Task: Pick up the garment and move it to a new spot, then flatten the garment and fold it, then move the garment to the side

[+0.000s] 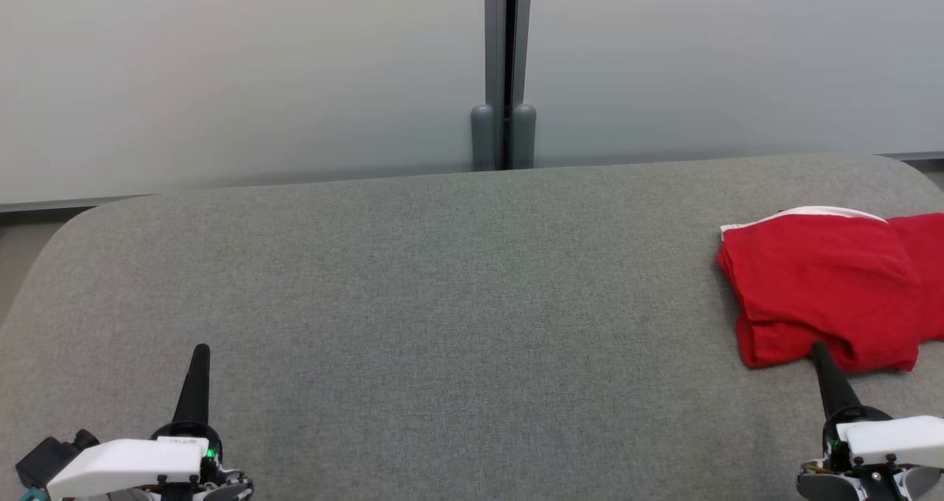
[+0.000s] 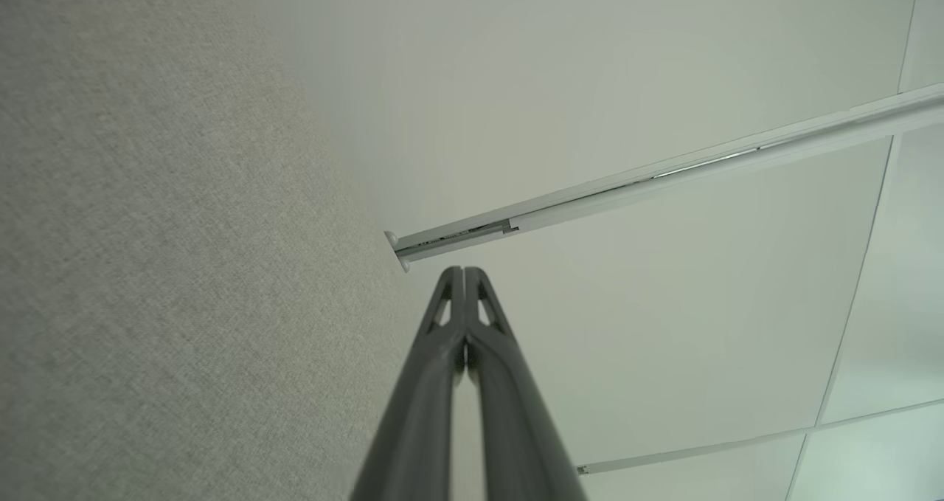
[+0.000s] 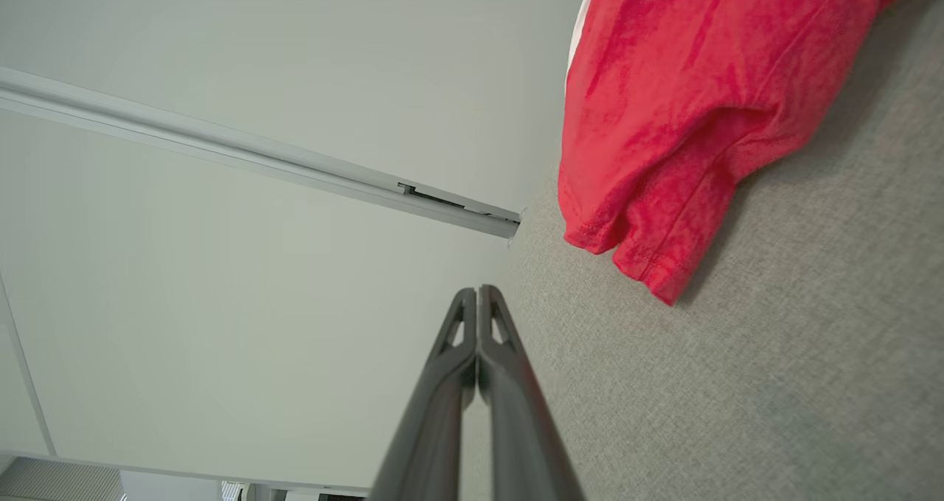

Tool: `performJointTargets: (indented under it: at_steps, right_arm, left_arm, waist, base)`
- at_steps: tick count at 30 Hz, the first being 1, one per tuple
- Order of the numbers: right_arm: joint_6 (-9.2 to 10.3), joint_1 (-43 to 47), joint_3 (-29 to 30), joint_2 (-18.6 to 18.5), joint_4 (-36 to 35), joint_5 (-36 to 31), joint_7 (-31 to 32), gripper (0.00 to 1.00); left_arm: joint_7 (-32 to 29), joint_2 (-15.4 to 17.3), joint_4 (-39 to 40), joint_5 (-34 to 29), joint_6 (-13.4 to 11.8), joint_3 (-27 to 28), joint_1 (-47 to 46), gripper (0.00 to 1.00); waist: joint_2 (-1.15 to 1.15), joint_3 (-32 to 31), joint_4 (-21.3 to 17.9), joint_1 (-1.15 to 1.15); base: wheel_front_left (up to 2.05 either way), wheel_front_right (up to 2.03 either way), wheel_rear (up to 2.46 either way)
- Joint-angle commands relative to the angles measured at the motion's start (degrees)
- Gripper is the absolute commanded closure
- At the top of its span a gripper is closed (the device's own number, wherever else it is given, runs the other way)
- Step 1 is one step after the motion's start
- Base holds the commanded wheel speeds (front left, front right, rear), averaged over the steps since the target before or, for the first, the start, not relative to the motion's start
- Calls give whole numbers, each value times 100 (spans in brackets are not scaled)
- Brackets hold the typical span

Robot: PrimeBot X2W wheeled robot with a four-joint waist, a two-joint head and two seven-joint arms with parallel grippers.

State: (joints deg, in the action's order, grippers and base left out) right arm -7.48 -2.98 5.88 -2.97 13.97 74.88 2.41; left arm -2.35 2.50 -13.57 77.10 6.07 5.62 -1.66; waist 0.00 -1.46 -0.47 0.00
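A red garment (image 1: 833,287) with a white trim lies folded at the far right of the grey fabric table (image 1: 442,302), partly running off the head view's right edge. In the right wrist view the red garment (image 3: 700,110) shows bunched folds and hems resting on the cloth. My right gripper (image 1: 818,349) is shut and empty, its tip just in front of the garment's near edge; the wrist view shows the right gripper (image 3: 478,291) held apart from the cloth. My left gripper (image 1: 200,350) is shut and empty at the lower left, far from the garment, with its fingers (image 2: 450,316) pressed together.
Pale wall panels stand behind the table, joined by a grey vertical post (image 1: 505,73) at the middle. The table has rounded far corners, and a dark strip of floor shows beyond its left corner (image 1: 44,217). Bare grey cloth spans the space between the two grippers.
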Motion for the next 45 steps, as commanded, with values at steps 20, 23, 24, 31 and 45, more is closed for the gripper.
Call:
performJointTargets:
  at_steps: [20,23,24,31,45]
  right_arm:
    - [-2,-245,54,-9,-6,1043,264,100]
    - [-2,-267,58,-7,-3,1171,290,100]
    - [-2,-278,59,-7,-2,1213,305,100]
    - [-2,-324,66,-2,4,1510,375,100]
    - [-2,-356,75,-1,10,1758,435,100]
  left_arm:
    - [-260,47,-22,907,108,71,-345,100]
    - [-288,48,-28,1030,117,76,-387,100]
    - [-300,49,-29,1072,118,78,-400,100]
    - [-370,51,-44,1325,147,91,-458,100]
    - [-437,52,-55,1537,167,103,-508,100]
  waist:
    - [0,87,25,0]
    - [0,100,28,0]
    - [0,104,30,0]
    - [0,134,38,0]
    - [0,164,47,0]
  base:
    - [0,0,0]
    - [0,0,0]
    - [0,0,0]
    - [0,0,0]
    - [0,0,0]
